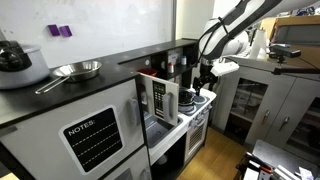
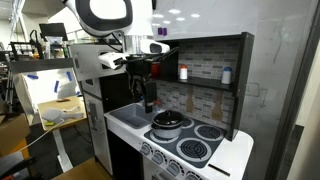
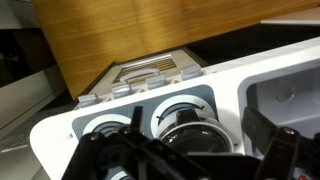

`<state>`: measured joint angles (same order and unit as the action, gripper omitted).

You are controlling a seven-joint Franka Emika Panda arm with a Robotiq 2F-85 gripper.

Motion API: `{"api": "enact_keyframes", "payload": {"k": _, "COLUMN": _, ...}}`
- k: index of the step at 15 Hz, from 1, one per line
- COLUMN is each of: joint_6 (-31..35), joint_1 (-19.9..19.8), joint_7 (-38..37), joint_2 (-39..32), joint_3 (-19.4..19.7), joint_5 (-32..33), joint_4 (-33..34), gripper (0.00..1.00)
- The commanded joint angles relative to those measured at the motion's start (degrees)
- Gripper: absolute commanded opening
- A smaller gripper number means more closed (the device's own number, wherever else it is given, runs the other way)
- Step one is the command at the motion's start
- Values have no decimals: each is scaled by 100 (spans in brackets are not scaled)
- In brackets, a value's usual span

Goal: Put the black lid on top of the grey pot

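The grey pot [image 2: 168, 126] stands on the front-left burner of the toy stove [image 2: 200, 150]. The black lid [image 2: 168, 117] rests on it with its knob up. In the wrist view the pot [image 3: 200, 150] and the lid's knob [image 3: 188, 117] lie right under the jaws. My gripper [image 3: 198, 128] is open and empty, one finger on each side of the pot and above it. In both exterior views the gripper [image 2: 147, 100] [image 1: 204, 82] hangs just above the stove, a little beside the pot and not touching it.
A grey sink [image 2: 130, 116] sits beside the stove. A dark shelf [image 2: 205, 82] with small bottles [image 2: 183, 72] rises behind the burners. A long black counter holds a steel pan [image 1: 78, 69] and a silver-grey pot [image 1: 15, 58]. A small white door [image 1: 160, 98] stands open.
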<state>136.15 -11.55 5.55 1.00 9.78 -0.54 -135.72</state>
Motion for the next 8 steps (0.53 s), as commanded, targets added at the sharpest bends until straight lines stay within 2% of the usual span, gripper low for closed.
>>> {"api": "enact_keyframes", "payload": {"k": 1, "joint_6": -605, "joint_1": -13, "joint_7": 14, "joint_2": 465, "joint_3": 93, "joint_5": 257, "joint_4": -204, "gripper": 100}}
{"api": "enact_keyframes", "payload": {"k": 8, "joint_6": -1571, "joint_1": -50, "joint_7": -56, "joint_2": 1201, "joint_3": 226, "joint_5": 454, "joint_4": -387, "gripper": 100}}
